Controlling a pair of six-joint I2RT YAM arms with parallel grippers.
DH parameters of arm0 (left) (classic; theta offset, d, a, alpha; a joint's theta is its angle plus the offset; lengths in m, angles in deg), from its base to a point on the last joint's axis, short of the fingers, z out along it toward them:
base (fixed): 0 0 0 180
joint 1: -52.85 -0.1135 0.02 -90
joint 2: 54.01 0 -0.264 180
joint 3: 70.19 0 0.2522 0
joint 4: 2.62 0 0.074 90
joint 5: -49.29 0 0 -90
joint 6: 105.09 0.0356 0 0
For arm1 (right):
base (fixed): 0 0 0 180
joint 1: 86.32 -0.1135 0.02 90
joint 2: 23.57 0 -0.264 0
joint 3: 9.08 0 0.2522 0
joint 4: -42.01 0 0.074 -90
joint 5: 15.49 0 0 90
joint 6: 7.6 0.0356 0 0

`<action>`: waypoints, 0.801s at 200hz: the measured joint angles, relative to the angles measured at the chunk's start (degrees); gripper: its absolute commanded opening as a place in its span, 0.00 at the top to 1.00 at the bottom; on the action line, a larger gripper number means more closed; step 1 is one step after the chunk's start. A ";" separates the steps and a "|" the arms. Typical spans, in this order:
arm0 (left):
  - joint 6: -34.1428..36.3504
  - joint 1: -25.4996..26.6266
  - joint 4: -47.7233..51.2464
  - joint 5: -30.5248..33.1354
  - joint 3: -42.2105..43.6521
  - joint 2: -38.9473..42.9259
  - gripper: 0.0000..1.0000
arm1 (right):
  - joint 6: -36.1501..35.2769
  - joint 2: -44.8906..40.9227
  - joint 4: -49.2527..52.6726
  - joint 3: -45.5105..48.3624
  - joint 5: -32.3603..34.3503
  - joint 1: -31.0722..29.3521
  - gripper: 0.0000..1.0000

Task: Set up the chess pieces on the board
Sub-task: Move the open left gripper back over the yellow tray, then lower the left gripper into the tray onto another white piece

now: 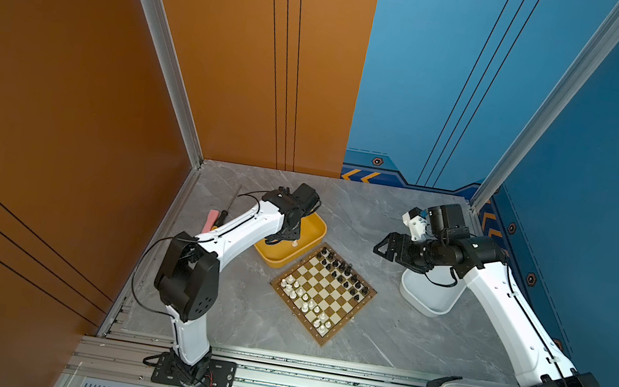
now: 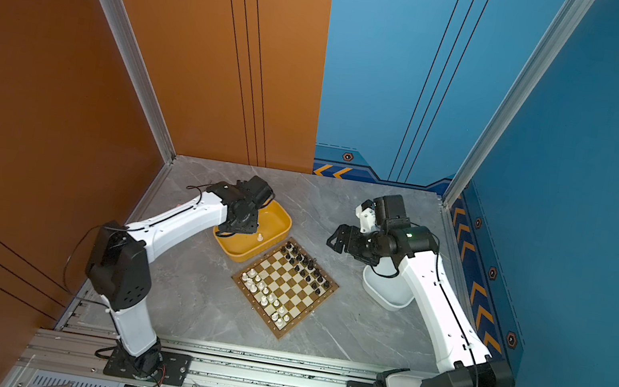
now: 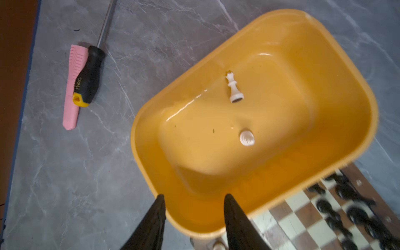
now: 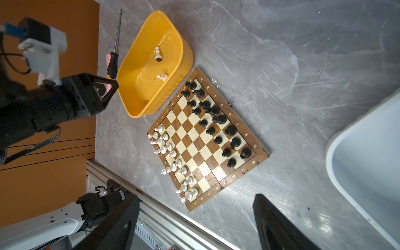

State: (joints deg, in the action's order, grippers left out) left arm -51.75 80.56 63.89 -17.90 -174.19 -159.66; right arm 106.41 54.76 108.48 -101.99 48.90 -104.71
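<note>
Trays flank the board point(image 4: 190, 142). The yellow tray point(image 3: 337, 71), just beside 1 board corner, holds 2 pale chessmen: 1 crowned piece point(image 3: 234, 88) lying on its side and 1 round-topped piece point(image 3: 246, 138) standing upright. The white tray point(image 4: 363, 140) sits well apart on the other side, under my right arm. On the board, white pieces point(image 4: 171, 151) line 2 rows along 1 edge and black pieces point(image 4: 216, 116) fill 2 rows opposite. My left pincer point(image 3: 194, 195) hangs above the yellow tray, fingers apart, gripping nothing. My right pincer point(image 4: 194, 195) hovers over the table near the white tray, fingers spread wide, holding nothing.
</note>
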 measured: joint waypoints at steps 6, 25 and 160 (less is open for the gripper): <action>0.61 -1.07 -0.66 -0.72 -1.16 -2.03 0.55 | 0.22 0.87 -0.33 -0.79 0.39 -0.33 0.15; 2.16 -3.76 -1.88 -3.08 -5.90 -8.79 0.56 | 0.46 3.21 -0.98 -3.04 1.33 -0.76 0.15; 4.26 -9.66 -3.89 -14.25 -24.52 -27.12 0.62 | 3.06 10.86 -1.27 -11.45 4.79 -0.68 0.15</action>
State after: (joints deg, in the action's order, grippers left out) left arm -47.49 70.90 60.00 -32.15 -198.71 -186.78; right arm 109.47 65.62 107.21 -113.45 53.69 -105.39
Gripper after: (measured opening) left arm 0.384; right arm 0.850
